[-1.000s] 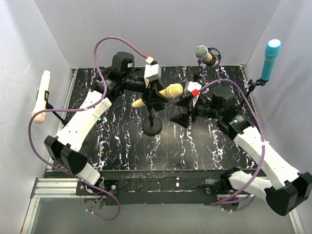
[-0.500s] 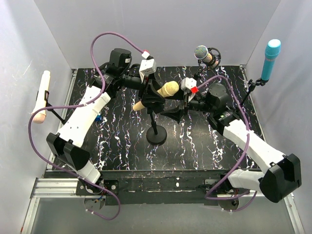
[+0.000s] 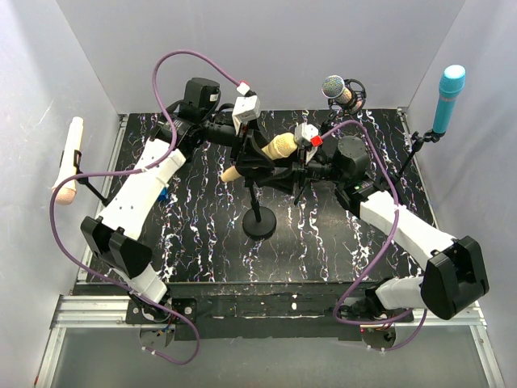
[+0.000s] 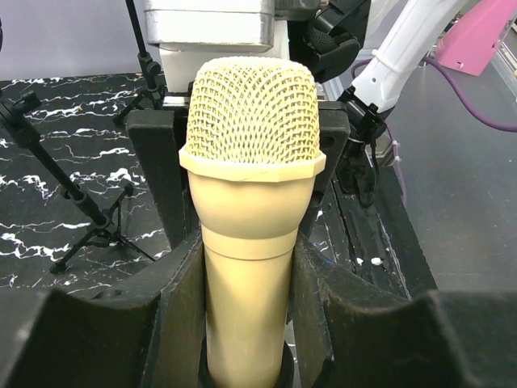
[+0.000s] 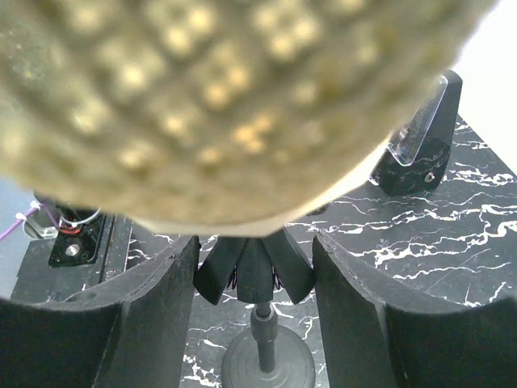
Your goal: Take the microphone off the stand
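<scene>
The cream microphone (image 3: 271, 150) with a mesh head sits tilted in the clip of a black stand with a round base (image 3: 260, 224) at mid-table. My left gripper (image 3: 250, 162) is shut on its body just below the head; in the left wrist view both pads press the body (image 4: 246, 267). My right gripper (image 3: 296, 164) is open, facing the mic head, with its fingers (image 4: 160, 178) on either side of the stand's clip. In the right wrist view the blurred head (image 5: 226, 97) fills the top. The stand's clip and pole (image 5: 260, 323) show between the fingers.
Three other microphones stand around the edges: a cream one (image 3: 71, 158) at the left wall, a silver-headed one (image 3: 335, 87) at the back and a teal one (image 3: 448, 97) at the right. Thin tripod stands hold the ones at the back and right. Purple cables loop over both arms.
My right gripper has moved left up to the mic head. The left gripper, microphone and stand have shifted slightly, the base moving nearer to the front edge.
</scene>
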